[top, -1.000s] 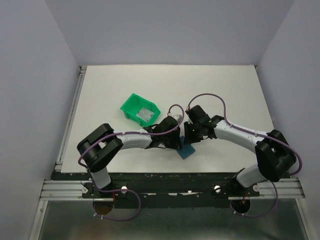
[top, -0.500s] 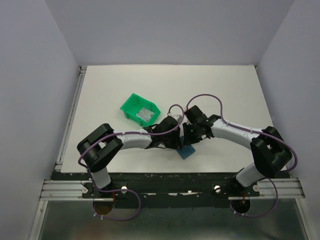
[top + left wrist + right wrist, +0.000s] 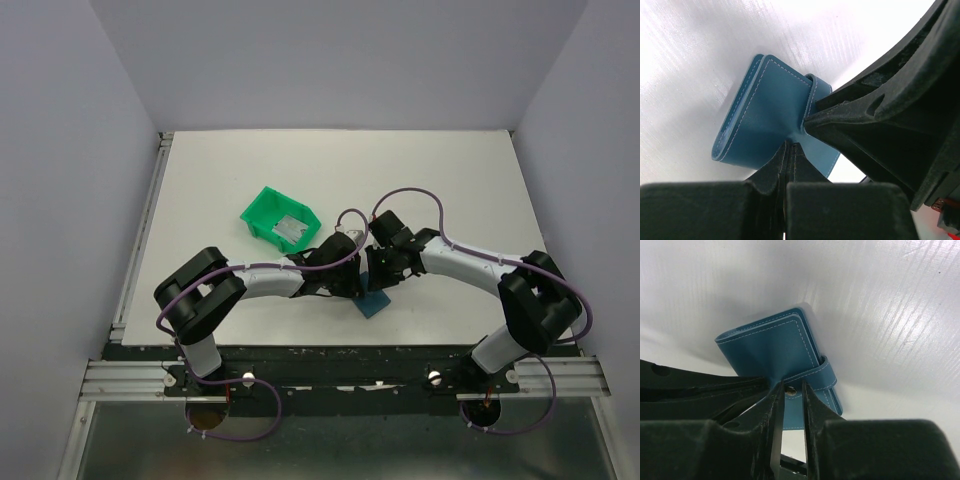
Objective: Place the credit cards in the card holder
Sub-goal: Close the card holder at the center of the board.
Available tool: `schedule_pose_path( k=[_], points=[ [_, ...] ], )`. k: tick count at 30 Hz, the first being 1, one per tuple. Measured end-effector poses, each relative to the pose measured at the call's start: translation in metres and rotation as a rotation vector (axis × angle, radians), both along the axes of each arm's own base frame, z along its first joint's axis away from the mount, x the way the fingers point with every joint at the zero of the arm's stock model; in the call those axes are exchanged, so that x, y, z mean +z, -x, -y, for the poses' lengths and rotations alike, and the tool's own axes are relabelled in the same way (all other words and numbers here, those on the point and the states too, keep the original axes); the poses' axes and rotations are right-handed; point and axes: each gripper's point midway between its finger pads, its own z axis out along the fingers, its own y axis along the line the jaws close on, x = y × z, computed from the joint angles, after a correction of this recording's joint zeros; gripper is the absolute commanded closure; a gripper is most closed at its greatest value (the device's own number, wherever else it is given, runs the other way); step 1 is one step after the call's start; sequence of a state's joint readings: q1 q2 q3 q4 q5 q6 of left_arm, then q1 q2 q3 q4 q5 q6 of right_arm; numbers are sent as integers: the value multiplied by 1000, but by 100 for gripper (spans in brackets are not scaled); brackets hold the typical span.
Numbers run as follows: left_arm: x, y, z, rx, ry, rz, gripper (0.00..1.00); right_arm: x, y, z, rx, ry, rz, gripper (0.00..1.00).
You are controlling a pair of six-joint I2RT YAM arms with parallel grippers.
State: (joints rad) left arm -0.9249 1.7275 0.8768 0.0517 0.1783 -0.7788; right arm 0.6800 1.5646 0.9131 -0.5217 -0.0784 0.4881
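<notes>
Right elbow (image 3: 536, 300) creeps leftward; card holder (image 3: 376, 304) stays put.
Left gripper (image 3: 789, 150) clamps and right gripper (image 3: 790, 401) is closing on it on the table (image 3: 450, 180) near the front edge; credit cards (image 3: 292, 228) lie in the green bin (image 3: 262, 212).

Both arms bend inward, wrists angled down, tips nearly meeting; left gripper (image 3: 788, 146) pinched shut; right gripper (image 3: 791, 390) still closing, fingers barely apart.

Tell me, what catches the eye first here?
Two arms meet at the near middle of the table, the left one's jaws pinching a small blue wallet. Behind them to the left sits a bright green bin holding silvery cards.
</notes>
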Motion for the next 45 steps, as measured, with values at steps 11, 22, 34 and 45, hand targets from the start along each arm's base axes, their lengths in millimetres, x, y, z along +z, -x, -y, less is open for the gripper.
schedule_pose_path(
  k=[11, 22, 34, 45],
  points=[
    [0, 0, 0, -1, 0, -1, 100, -2, -2, 0, -3, 7, 0, 81],
    [0, 0, 0, -1, 0, -1, 100, -3, -4, -1, -3, 12, 0, 98],
    [0, 0, 0, -1, 0, -2, 100, -2, -2, -1, -15, 3, 42, 100],
    [0, 0, 0, -2, 1, -3, 100, -3, -2, -2, -48, 1, 122, 100]
  ],
)
